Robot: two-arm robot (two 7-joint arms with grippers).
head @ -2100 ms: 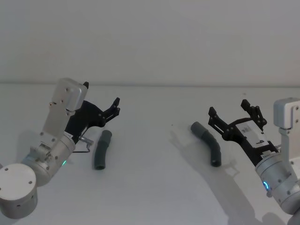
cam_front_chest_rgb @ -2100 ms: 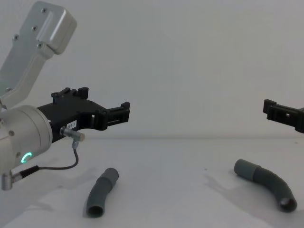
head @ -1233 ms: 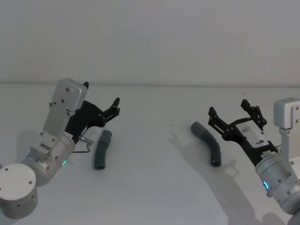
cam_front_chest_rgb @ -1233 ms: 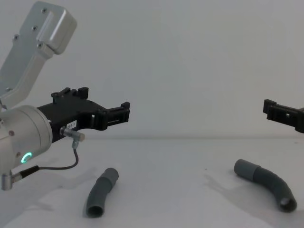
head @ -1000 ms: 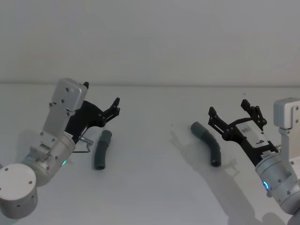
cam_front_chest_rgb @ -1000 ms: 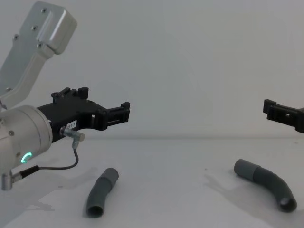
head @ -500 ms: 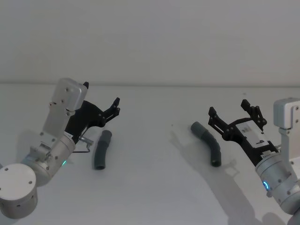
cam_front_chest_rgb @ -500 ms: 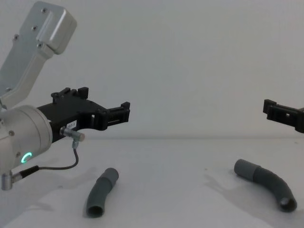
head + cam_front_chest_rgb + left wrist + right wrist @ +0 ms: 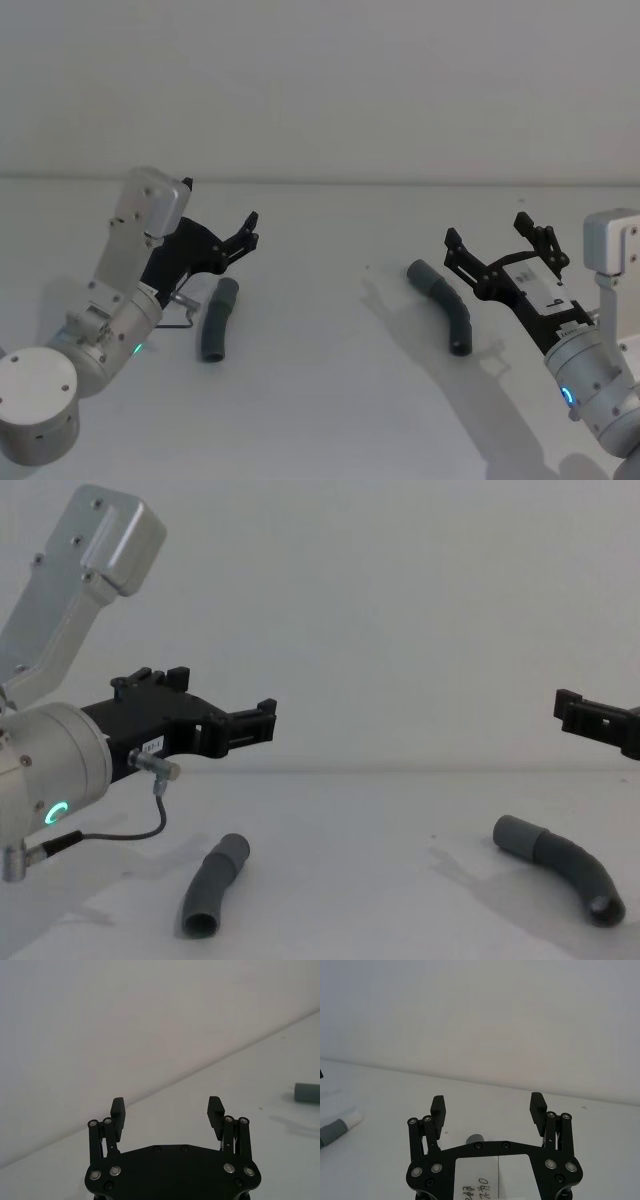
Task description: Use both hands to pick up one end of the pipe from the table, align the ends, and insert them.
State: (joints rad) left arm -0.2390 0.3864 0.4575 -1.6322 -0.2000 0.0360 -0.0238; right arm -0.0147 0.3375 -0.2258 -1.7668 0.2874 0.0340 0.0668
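Two dark grey bent pipe pieces lie on the white table (image 9: 320,410). The left piece (image 9: 217,320) (image 9: 213,883) rests just below and in front of my left gripper (image 9: 220,205) (image 9: 225,695) (image 9: 167,1107), which hovers open and holds nothing. Beside my right gripper (image 9: 487,232) (image 9: 487,1105), also open and holding nothing above the table, lies the right piece (image 9: 445,305) (image 9: 560,867). In the right wrist view that piece's grey cuff (image 9: 476,1139) shows beneath the jaws, and the far piece's white-tipped end (image 9: 340,1125) lies off to one side.
A plain white wall (image 9: 320,80) rises behind the table. Bare table surface stretches between the two pipe pieces and in front of them. A thin cable (image 9: 130,830) loops under the left wrist.
My left arm has shifted very slightly to the right. The right arm and both pipe pieces have not moved.
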